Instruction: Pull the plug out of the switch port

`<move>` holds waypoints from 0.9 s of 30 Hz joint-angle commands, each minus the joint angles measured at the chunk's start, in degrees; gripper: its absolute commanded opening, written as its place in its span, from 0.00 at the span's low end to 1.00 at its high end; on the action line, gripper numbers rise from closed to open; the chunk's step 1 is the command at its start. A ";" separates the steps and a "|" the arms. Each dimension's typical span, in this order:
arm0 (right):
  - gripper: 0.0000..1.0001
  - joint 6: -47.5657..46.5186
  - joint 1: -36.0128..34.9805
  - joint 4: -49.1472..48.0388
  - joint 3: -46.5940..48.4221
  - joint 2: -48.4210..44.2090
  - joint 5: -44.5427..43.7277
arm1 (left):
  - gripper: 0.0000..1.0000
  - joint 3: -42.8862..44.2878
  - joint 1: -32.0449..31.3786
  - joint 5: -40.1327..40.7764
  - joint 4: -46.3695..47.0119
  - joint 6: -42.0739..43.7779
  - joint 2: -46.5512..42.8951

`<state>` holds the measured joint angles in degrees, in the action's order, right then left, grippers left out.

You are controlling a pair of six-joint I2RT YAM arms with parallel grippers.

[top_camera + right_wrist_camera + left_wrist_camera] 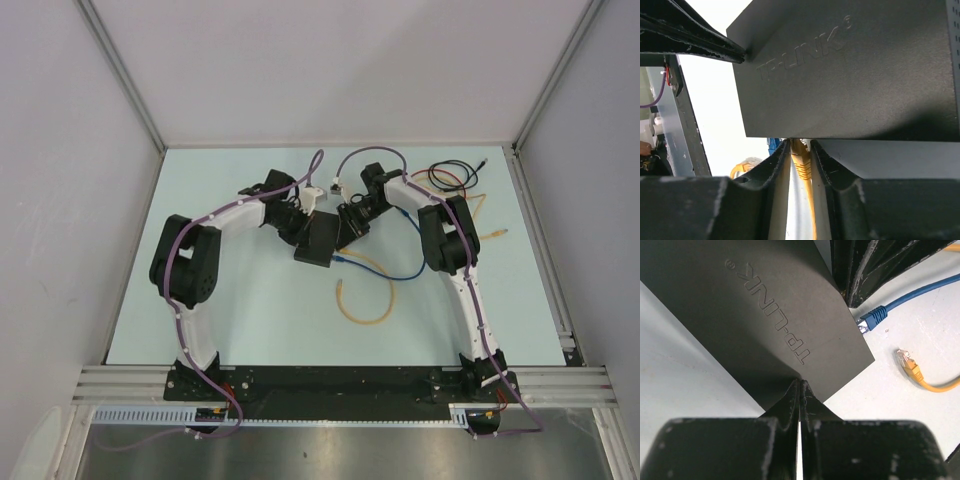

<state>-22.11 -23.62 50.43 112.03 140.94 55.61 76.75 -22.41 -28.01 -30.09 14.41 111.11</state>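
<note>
The switch [318,243] is a flat black box lying mid-table between both arms; its top [755,315] carries raised lettering. In the right wrist view a yellow plug [801,159] sits in the port on the switch's [850,70] near edge. My right gripper [800,150] is shut on the plug, a fingertip against each side. My left gripper [800,382] is shut, empty, its tips resting on the switch's top near a corner. From above, the left gripper [298,214] is at the switch's far left and the right gripper [350,222] at its right.
A blue plug [872,320] sits in a port of the switch and a loose yellow plug [910,365] lies on the table right of the switch. A blue cable [400,270] and a yellow cable [365,310] loop toward the front. A black cable coil [450,178] lies at the back right.
</note>
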 commanded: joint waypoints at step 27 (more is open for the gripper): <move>0.00 -6.90 2.00 10.39 4.43 4.34 3.98 | 0.00 -1.95 -1.67 3.22 -1.11 0.79 0.69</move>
<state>-26.02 -22.48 56.38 116.55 144.00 58.50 76.69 -23.40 -27.14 -29.21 14.44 111.04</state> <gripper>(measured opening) 0.185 0.004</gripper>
